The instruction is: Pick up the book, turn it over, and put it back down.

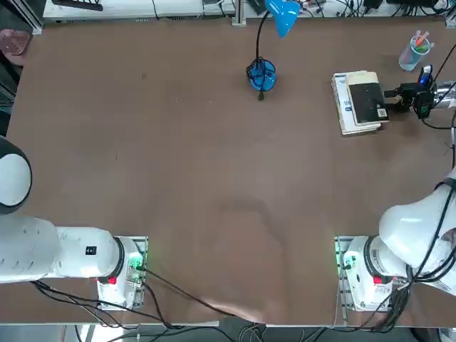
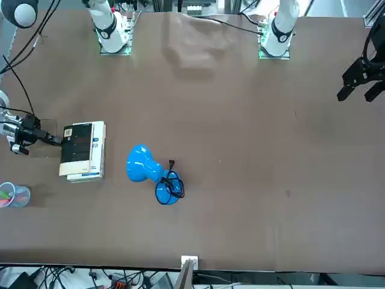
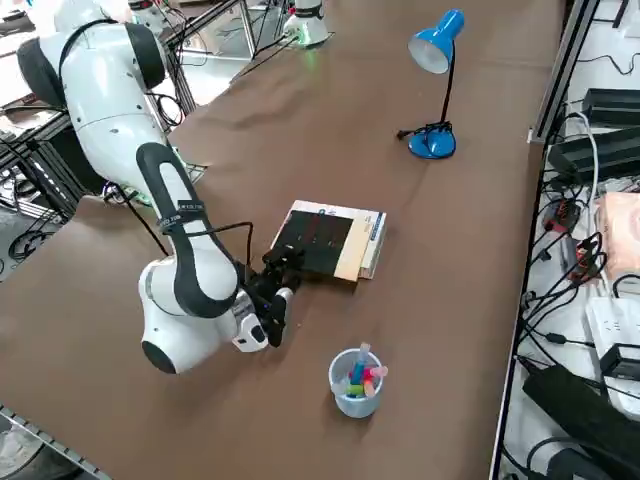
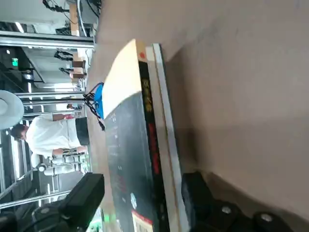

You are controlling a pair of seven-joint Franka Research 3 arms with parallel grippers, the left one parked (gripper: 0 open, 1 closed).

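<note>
The book lies flat near the table's far right, black face up, on top of a separate white-and-blue book and with white page edges. It also shows in the front view and the right side view. My right gripper reaches in low from the table's right edge, turned sideways, and stands open at the book's long right edge. In the wrist view one finger sits above the black cover and the other down by the table. I cannot tell whether they touch the book.
A blue desk lamp stands left of the book, its head at the far edge. A clear cup of coloured pens sits beyond the gripper near the right corner. A person shows in the room behind.
</note>
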